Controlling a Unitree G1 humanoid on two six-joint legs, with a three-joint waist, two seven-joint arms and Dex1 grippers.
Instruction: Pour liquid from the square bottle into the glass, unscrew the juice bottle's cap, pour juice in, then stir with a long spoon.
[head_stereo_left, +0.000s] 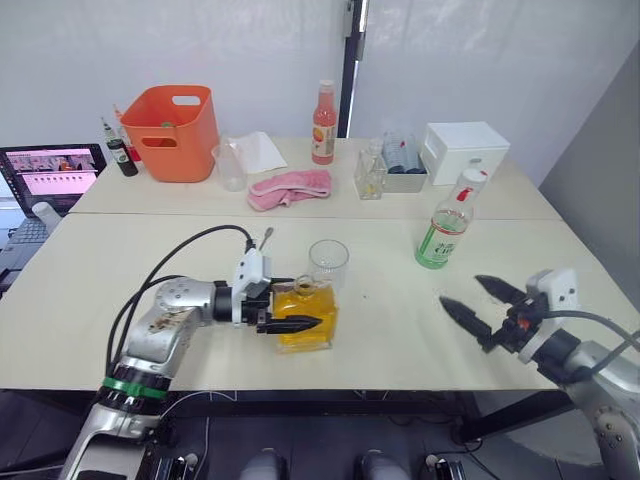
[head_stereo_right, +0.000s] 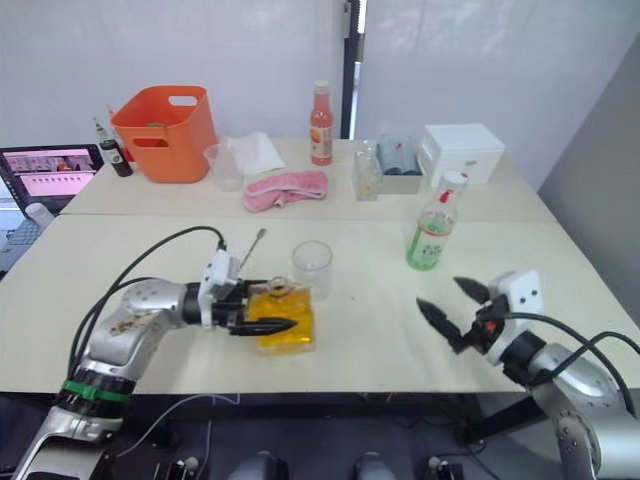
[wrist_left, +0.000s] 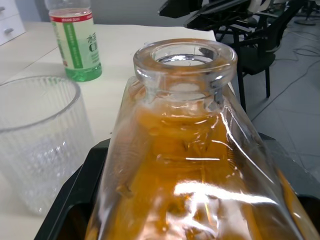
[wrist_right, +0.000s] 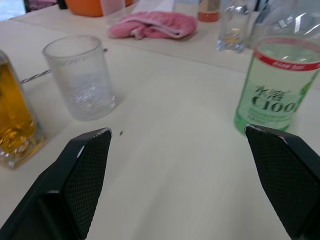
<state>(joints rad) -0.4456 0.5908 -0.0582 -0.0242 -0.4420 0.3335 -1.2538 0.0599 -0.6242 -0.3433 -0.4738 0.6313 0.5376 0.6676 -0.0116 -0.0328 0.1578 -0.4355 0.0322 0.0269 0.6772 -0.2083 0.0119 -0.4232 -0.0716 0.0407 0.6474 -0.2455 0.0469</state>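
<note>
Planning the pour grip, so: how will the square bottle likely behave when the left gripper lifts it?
The square bottle is probably heavy for its size: thick glass, largely full of liquid. Its smooth, glossy sides may slip between the left gripper's fingers. Its neck is open, so tilting would spill readily, and it looks breakable if dropped.

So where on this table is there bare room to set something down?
Bare tabletop lies between the glass and the juice bottle, and ahead of the open right tool. The far edge is crowded: orange bucket, pink cloth, white box.
</note>
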